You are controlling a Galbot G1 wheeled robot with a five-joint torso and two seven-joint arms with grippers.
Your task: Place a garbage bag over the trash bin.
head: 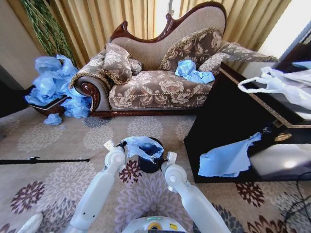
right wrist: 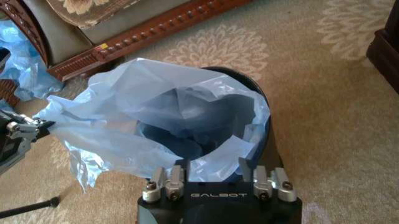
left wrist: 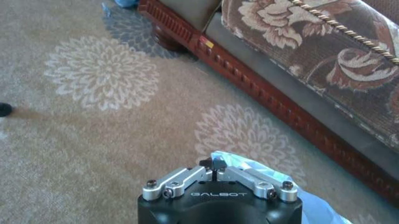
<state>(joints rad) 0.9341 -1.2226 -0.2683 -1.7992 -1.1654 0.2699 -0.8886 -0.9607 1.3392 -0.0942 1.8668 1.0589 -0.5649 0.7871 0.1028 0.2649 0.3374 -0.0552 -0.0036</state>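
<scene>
The garbage bag (right wrist: 156, 112) is pale translucent blue, darkening to deep blue inside the black trash bin (right wrist: 265, 100). Just beyond the right gripper (right wrist: 215, 175) fingers, its film looks lighter, almost whitish. The left gripper (left wrist: 213, 164) has silver fingers on a black body. The carpet (left wrist: 100, 140) is beige with cream floral medallions.

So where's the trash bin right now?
In the head view the trash bin stands on the carpet between the left gripper and right gripper, before the sofa, with the garbage bag draped in it.
</scene>
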